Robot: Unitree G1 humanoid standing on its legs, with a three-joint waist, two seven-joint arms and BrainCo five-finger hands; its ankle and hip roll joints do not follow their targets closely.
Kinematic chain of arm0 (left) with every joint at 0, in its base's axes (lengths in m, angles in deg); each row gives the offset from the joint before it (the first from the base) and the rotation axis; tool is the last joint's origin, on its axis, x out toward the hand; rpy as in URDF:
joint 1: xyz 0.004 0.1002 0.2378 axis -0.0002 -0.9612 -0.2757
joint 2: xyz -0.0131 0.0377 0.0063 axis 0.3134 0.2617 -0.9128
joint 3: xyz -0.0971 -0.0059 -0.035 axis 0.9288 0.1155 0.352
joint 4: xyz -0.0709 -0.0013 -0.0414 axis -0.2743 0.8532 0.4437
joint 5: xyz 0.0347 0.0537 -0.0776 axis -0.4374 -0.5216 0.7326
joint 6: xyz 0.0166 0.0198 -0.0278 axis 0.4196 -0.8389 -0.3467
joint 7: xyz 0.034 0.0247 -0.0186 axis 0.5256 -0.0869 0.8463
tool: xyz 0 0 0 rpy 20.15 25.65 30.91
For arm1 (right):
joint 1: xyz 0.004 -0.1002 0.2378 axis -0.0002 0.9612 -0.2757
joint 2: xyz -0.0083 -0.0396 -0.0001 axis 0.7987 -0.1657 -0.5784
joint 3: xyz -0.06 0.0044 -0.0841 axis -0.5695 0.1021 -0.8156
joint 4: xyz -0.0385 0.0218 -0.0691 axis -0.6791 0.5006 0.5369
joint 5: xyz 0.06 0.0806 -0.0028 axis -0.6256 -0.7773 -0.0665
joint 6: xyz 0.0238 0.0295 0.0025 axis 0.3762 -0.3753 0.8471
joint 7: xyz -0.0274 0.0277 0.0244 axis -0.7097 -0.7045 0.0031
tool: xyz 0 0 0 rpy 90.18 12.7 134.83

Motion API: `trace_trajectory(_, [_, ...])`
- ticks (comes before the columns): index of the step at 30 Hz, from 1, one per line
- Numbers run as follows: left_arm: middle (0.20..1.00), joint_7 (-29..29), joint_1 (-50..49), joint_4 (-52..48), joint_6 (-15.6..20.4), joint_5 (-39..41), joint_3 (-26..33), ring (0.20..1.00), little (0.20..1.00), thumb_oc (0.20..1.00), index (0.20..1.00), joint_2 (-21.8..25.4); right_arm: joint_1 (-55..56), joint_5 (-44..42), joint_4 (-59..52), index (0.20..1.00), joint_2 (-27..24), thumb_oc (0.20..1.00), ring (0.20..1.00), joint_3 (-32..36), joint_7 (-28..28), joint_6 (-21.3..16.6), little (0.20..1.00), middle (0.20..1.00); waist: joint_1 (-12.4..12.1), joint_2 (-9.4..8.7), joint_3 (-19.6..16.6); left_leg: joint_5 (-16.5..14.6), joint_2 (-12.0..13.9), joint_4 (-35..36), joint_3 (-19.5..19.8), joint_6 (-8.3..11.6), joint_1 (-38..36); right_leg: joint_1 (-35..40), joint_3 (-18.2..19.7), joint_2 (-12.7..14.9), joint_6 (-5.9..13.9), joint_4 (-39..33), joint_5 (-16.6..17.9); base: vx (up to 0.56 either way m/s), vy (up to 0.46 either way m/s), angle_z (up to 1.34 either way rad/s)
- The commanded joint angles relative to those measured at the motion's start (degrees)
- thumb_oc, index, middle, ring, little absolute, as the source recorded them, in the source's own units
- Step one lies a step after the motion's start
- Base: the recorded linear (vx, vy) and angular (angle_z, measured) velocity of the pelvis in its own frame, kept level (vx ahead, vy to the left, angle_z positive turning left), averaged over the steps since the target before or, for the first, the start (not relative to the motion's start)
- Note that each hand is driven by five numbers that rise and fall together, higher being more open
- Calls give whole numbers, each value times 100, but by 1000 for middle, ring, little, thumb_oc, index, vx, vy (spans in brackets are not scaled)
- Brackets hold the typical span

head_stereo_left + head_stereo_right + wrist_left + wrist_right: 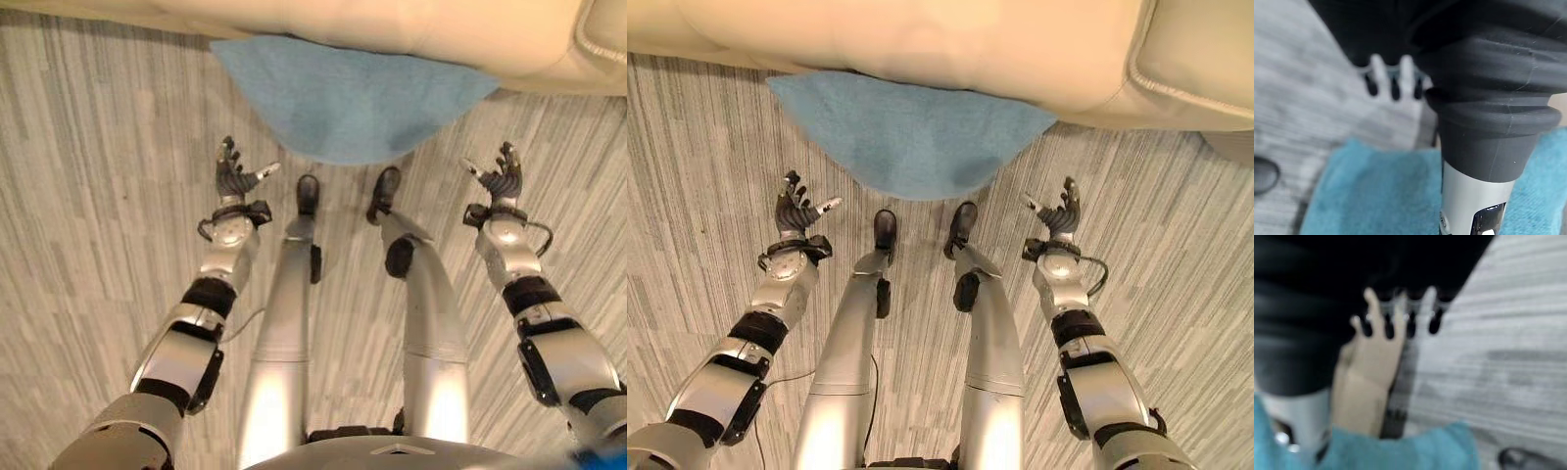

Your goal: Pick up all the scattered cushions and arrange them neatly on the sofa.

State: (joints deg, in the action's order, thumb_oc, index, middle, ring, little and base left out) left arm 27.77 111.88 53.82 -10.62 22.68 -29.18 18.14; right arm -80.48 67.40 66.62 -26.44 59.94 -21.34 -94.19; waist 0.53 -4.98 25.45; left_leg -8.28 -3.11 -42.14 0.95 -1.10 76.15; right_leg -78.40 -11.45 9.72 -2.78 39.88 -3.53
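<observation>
The far edge of the blue cushion (348, 98) leaned against the front of the cream sofa (392, 24), and the sofa itself was cut off at the top of the head views, so its seat could not be seen. The cushion stood on the grey striped floor (88, 196), its rounded near edge pointing back toward the robot. The left hand (233, 174) hovered above the floor with its fingers spread and relaxed, thumb pointing inward, holding nothing. The right hand (501, 176) mirrored it on the other side, also loose and empty. Neither hand touched the cushion; it stood between them and a little farther ahead, near both. In the wrist views the dark-tipped fingers (1393, 83) showed straight, with blue cloth close by.
</observation>
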Motion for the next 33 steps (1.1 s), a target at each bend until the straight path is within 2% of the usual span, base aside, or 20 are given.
trace_trajectory(1, [1000,15,-252,-140,203,11,-37,1000,1000,1000,1000,118,251,-91,-263,1000,-223,1000,1000,-215,9,-233,1000,1000,10,210,-475,-563,-75,-182,436,22,-23,98,182,-1,756,400,-558,39,12,-2])
trace_trajectory(4, [1000,2,-105,-133,226,12,-75,1000,1000,1000,1000,215,68,-117,-285,1000,-257,1000,1000,-268,1,-250,1000,1000,28,215,-503,-566,-69,-279,431,15,152,-82,205,-22,768,489,-550,30,7,-2])
trace_trajectory(9, [1000,-159,577,-104,272,121,-362,1000,1000,1000,1000,658,-526,-291,-488,1000,-437,1000,1000,-545,-133,-372,1000,1000,93,224,-465,-607,-38,-586,398,39,555,-480,262,-49,805,701,-550,49,28,-6])
trace_trajectory(19, [1000,-289,1552,-314,391,359,-812,1000,1000,1000,1000,830,-1470,-429,-937,1000,-270,1000,1000,-1311,-428,-462,1000,1000,139,225,-348,-633,-39,-1057,357,67,1121,-993,324,-89,850,1008,-468,34,34,-6])
trace_trajectory(25, [1000,-195,1943,-410,488,402,-1000,1000,1000,1000,1000,526,-2035,-627,-1079,1000,205,1000,1000,-1958,-827,-477,1000,1000,78,242,-340,-616,-84,-1227,332,61,1265,-1145,357,-122,848,1126,-432,11,28,-3])
trace_trajectory(27, [1000,-91,2103,-433,607,735,-918,1000,1000,1000,1000,194,-2350,-888,-1074,1000,702,1000,1000,-2173,-1016,-502,1000,1000,24,276,-323,-605,-103,-1285,349,59,1303,-1150,360,-131,847,1110,-419,5,32,-4])
trace_trajectory(28, [1000,-91,2104,-432,609,737,-917,1000,1000,1000,1000,196,-2356,-891,-1068,1000,705,1000,1000,-2176,-1019,-505,1000,1000,26,276,-321,-606,-102,-1287,350,60,1304,-1150,359,-132,847,1111,-419,6,14,-5])
trace_trajectory(30, [1000,-41,2170,-475,739,964,-834,1000,1000,1000,1000,18,-2429,-1115,-1120,1000,1110,1000,1000,-2204,-1093,-612,1000,1000,-1,298,-341,-589,-111,-1291,360,73,1322,-1151,365,-137,836,1108,-429,0,0,0])
trace_trajectory(31, [451,-19,2175,-537,839,1089,-758,451,451,451,451,-70,-2427,-1194,-1196,253,1265,253,253,-2194,-1113,-677,253,253,0,299,-373,-588,-119,-1284,375,80,1324,-1151,362,-140,834,1100,-418,0,0,0])
trace_trajectory(32, [200,-19,2166,-541,840,1089,-757,200,200,200,200,-68,-2422,-1194,-1198,200,1269,200,200,-2197,-1112,-678,200,200,4,300,-380,-587,-119,-1282,376,80,1326,-1151,361,-140,834,1098,-418,0,0,0])
trace_trajectory(33, [200,-29,2169,-579,868,1120,-727,200,200,200,200,-105,-2412,-1238,-1218,200,1352,200,200,-2171,-1134,-731,200,200,0,300,-405,-584,-126,-1288,374,81,1328,-1150,365,-154,823,1100,-417,0,0,0])
